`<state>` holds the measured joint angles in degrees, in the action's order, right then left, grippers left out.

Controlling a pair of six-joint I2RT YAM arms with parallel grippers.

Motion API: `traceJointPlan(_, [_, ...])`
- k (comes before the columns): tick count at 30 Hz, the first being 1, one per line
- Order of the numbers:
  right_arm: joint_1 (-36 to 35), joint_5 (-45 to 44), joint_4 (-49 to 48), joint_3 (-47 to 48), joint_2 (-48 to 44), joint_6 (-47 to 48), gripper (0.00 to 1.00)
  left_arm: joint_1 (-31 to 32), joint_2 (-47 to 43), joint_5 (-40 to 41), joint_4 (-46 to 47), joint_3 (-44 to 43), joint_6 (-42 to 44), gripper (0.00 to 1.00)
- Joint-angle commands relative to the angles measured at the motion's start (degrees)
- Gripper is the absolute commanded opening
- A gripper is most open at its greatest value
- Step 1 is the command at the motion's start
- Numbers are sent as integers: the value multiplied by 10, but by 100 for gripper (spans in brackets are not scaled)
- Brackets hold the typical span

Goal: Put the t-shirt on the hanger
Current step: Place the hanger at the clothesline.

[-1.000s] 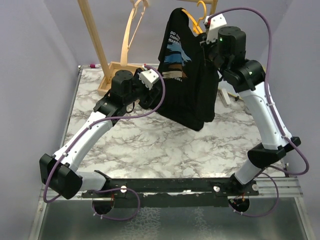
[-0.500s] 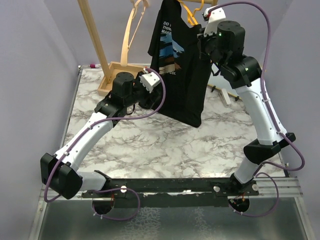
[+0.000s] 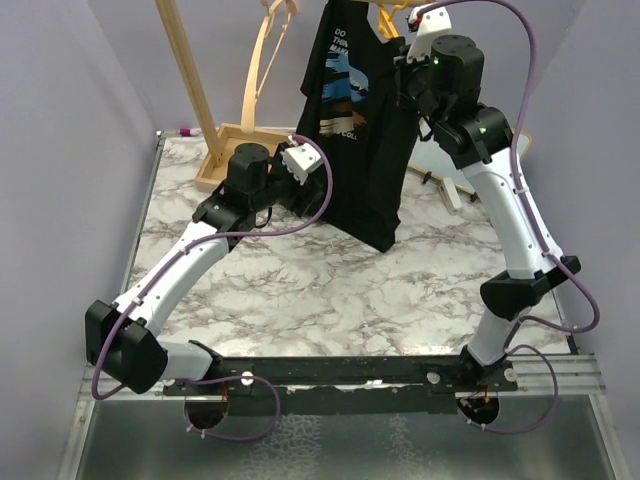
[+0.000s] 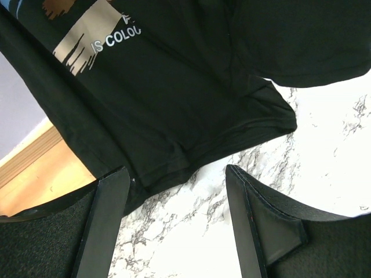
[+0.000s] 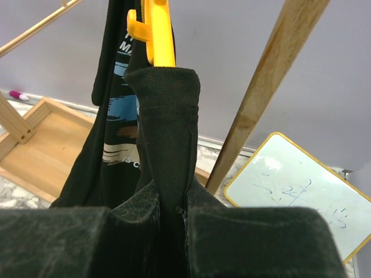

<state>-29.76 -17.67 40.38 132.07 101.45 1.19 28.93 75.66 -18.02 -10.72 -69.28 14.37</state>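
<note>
The black t-shirt [image 3: 360, 130] with its blue and tan print hangs high at the back, its hem just above the marble. Its shoulder is draped over the yellow hanger [image 5: 156, 32], whose top pokes out above the cloth and shows at the upper edge of the top view [image 3: 388, 14]. My right gripper [image 5: 174, 211] is shut on a fold of the t-shirt [image 5: 168, 116] just under the hanger. My left gripper [image 4: 177, 174] stands open low beside the shirt's hem [image 4: 174, 87], nothing between its fingers.
A pale wooden rack [image 3: 190, 80] with a tray base [image 3: 235, 140] and a pale wooden hanger [image 3: 265, 50] stands at the back left. A small yellow-framed whiteboard [image 5: 295, 185] lies at the back right. A pink marker [image 3: 186, 131] lies by the table's far left corner.
My right arm has raised the t-shirt and hanger higher and a little to the left. The left arm has barely moved.
</note>
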Motion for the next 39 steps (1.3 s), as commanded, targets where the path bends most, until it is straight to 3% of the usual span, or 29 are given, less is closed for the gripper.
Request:
traceJointPlan(1, [18, -24, -94, 32, 11, -17, 1, -3, -10, -15, 20, 10, -17, 69])
traceJointPlan(13, [32, 9, -77, 27, 54, -44, 1, -3, -20, -13, 24, 23, -32, 70])
traceJointPlan(21, [32, 56, -78, -80, 5, -70, 2, -3, -31, -12, 22, 37, -44, 74])
traceJointPlan(27, [32, 119, -145, -197, -83, -74, 40, -3, -31, 21, 5, 48, -70, 76])
traceJointPlan(29, [32, 128, -167, -232, -115, -75, 68, -3, -38, 20, 12, 58, -77, 76])
traceJointPlan(30, [32, 130, -174, -247, -128, -77, 75, -3, -41, 20, 16, 64, -81, 76])
traceJointPlan(35, [33, 124, -187, -318, -200, -79, 85, -3, -48, 23, 25, 71, -109, 77])
traceJointPlan(38, [32, 119, -190, -364, -244, -81, 100, -3, -52, 28, 30, 75, -111, 77])
traceJointPlan(39, [32, 116, -189, -379, -258, -82, 100, -3, -53, 30, 30, 75, -111, 77])
